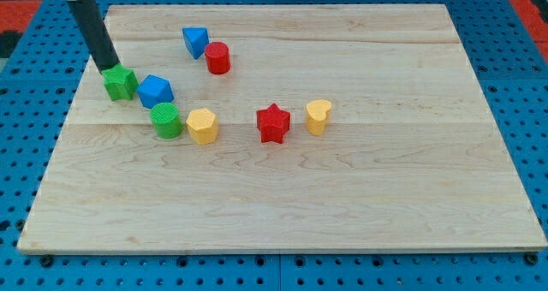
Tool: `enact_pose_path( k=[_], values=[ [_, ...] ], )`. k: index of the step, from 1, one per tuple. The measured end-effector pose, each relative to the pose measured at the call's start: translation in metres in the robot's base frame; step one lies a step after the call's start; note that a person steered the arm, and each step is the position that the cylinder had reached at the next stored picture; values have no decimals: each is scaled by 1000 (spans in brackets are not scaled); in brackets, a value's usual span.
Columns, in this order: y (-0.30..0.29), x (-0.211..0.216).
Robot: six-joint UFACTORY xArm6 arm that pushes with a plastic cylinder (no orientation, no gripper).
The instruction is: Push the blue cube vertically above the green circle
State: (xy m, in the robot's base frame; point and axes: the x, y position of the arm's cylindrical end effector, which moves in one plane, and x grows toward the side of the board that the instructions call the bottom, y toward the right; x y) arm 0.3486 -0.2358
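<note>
The blue cube (155, 90) sits on the wooden board at the view's upper left. The green circle (165, 120), a short cylinder, stands just below it and slightly to the right, nearly touching. A green star (121, 83) lies directly left of the blue cube, touching or almost touching it. My tip (109, 68) comes down from the view's top left and rests against the upper left side of the green star, so the star lies between the tip and the blue cube.
A blue triangle (195, 41) and a red cylinder (217, 58) sit toward the view's top. A yellow hexagon (202, 125) is right of the green circle. A red star (273, 123) and a yellow heart (318, 116) lie near the middle. The board's left edge (60, 137) is close.
</note>
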Motion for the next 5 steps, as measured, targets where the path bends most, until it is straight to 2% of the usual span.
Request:
enact_pose_path(
  k=[1,2,3,5],
  values=[
    [46,-2],
    [58,2],
    [116,8],
    [52,51]
  ],
)
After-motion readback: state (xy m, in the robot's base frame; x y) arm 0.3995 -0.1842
